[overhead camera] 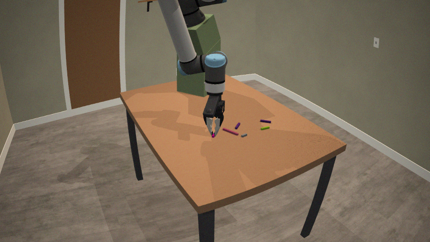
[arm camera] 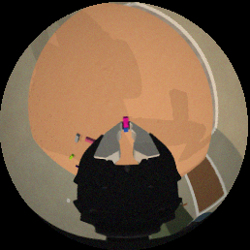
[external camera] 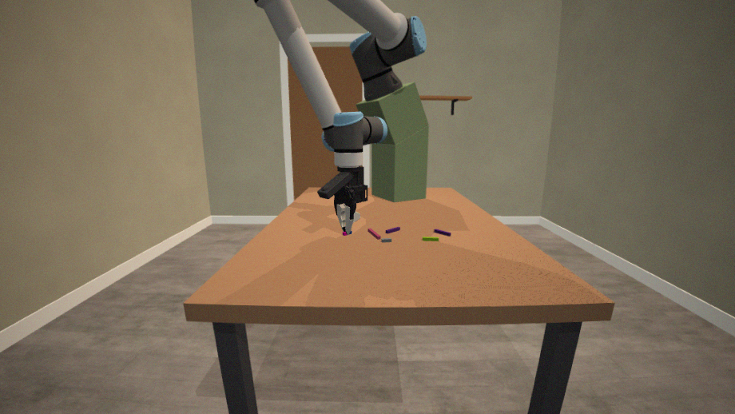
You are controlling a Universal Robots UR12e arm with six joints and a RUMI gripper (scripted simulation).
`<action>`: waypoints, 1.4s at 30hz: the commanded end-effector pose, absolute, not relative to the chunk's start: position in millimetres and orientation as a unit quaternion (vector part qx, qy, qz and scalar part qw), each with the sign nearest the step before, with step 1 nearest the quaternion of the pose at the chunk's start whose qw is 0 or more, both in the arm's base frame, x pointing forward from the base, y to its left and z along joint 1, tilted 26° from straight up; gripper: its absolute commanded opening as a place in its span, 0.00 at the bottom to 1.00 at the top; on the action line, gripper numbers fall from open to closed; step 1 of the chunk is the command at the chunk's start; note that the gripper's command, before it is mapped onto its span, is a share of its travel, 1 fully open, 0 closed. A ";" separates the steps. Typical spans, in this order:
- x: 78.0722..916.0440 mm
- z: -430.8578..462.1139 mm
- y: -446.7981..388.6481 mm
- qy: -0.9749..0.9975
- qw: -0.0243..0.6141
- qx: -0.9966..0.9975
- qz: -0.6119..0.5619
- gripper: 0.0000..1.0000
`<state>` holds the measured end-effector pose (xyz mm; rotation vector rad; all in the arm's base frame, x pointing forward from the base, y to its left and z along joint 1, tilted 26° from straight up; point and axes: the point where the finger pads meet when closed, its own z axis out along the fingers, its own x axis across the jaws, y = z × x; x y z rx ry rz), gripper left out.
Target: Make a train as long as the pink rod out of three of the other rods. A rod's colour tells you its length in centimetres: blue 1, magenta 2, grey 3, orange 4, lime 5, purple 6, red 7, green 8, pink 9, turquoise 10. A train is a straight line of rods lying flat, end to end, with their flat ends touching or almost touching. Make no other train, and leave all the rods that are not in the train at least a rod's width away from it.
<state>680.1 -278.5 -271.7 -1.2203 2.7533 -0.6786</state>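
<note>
Pinching the magenta rod (overhead camera: 212, 135) (external camera: 344, 233) (arm camera: 126, 120), the jaws are holding it just beside the blue rod (external camera: 350, 232) (arm camera: 126, 130), toward the worktop's (overhead camera: 240, 168) (external camera: 401, 277) (arm camera: 97, 63) door-side edge, presumably building blue-magenta-purple to match pink.

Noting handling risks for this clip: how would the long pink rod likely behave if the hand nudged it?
The pink rod looks straight and rigid, so it should move without bending. Its flat sides suggest sliding over rolling. Being long and thin, it would probably swivel if pushed near one end.
</note>
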 end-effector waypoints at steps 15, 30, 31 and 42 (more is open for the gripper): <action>680.3 -271.2 -278.3 0.891 0.028 -0.395 -0.220 0.00; 680.3 -271.2 -278.3 0.891 0.028 -0.395 -0.220 0.11; 680.3 -271.2 -278.3 0.891 0.028 -0.395 -0.220 0.14; 680.3 -271.2 -278.3 0.891 0.028 -0.395 -0.220 0.14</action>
